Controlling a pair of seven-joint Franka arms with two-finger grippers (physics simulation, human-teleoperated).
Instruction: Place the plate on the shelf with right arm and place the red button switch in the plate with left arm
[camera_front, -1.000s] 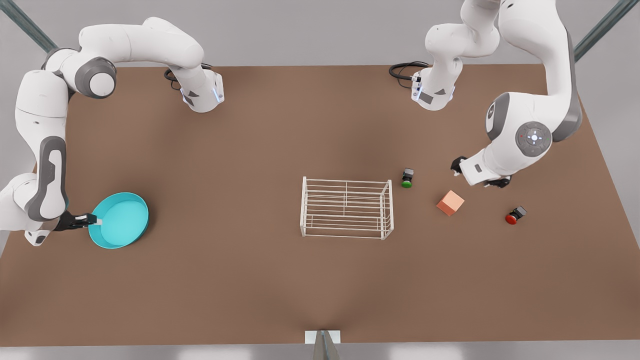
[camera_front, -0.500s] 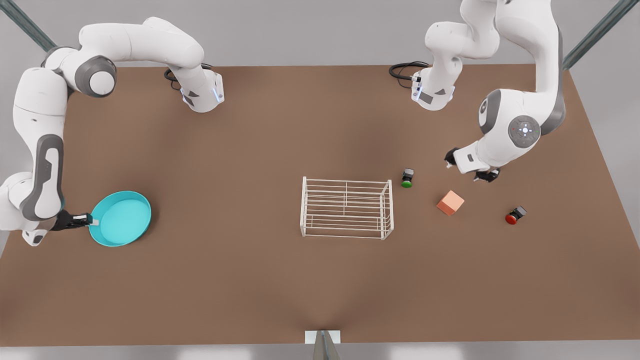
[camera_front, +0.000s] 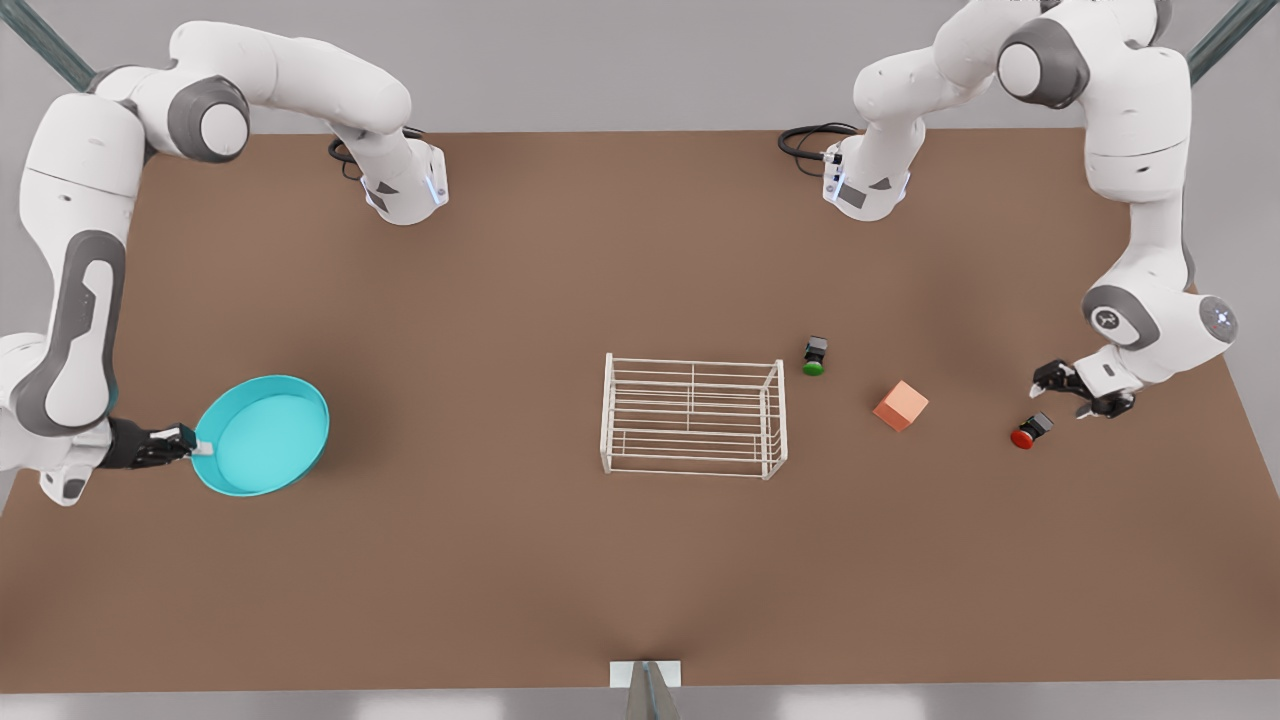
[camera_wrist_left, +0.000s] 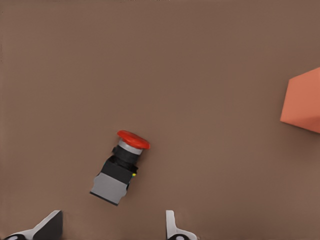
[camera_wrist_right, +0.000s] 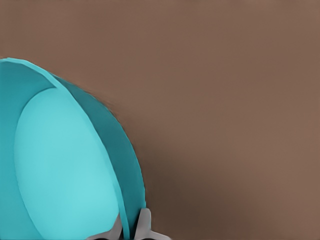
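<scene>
At front view's left, plate (camera_front: 262, 435) empty, rim pinched between fingers of right gripper (camera_front: 190, 441); same pinch seen close in right wrist view (camera_wrist_right: 134, 226). Shelf (camera_front: 693, 416) mid-table, both tiers bare, well apart from plate. No legible writing anywhere. At front view's right, left gripper (camera_front: 1068, 392) spread wide, holding nothing, just beside red button switch (camera_front: 1030, 431), which lies on its side on table (camera_front: 500, 560). Fingertips (camera_wrist_left: 50, 226) apart, short of switch, without contact. Orange cube (camera_front: 901, 405) and green-capped switch (camera_front: 814, 356) between shelf and red switch.
</scene>
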